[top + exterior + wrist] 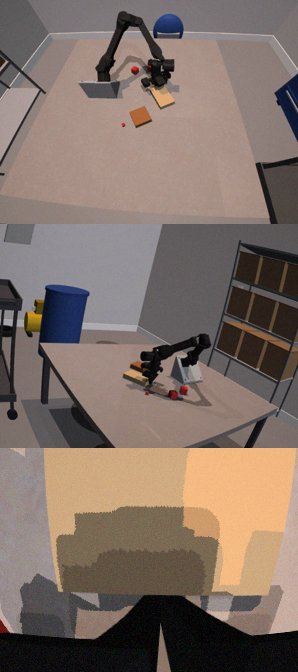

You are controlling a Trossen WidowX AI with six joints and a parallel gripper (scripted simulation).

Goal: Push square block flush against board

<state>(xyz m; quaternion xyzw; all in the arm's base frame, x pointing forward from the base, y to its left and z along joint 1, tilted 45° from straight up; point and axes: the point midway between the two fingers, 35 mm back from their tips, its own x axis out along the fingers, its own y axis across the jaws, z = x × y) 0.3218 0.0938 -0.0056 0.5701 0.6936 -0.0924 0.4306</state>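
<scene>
Square orange-brown block (140, 116) (138, 366) lies flat on the pinkish-tan tabletop (180, 160) (84, 364) (20, 538) in our top view, apart from the pale-yellow rectangular board (163, 97) (135, 377) (115, 478); grey walls (93, 17) (98, 272) rise behind. Our exterior view shows white baseboard (101, 35) (118, 327) beyond the table. At our wrist, the black claw (161, 84) (151, 382) (158, 593) is closed on nothing, by the board's end.

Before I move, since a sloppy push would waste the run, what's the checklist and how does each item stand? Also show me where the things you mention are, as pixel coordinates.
1. Pincer (160, 85) (151, 382) (158, 593) shut: ok.
2. Pincer at one end of the tan board (163, 97) (133, 376) (115, 483): ok.
3. Pincer touching the board: cannot tell.
4. Board and orange-brown square block (140, 116) (136, 365) lying flat: ok.
5. Block side against board: not ok, a gap remains.
</scene>
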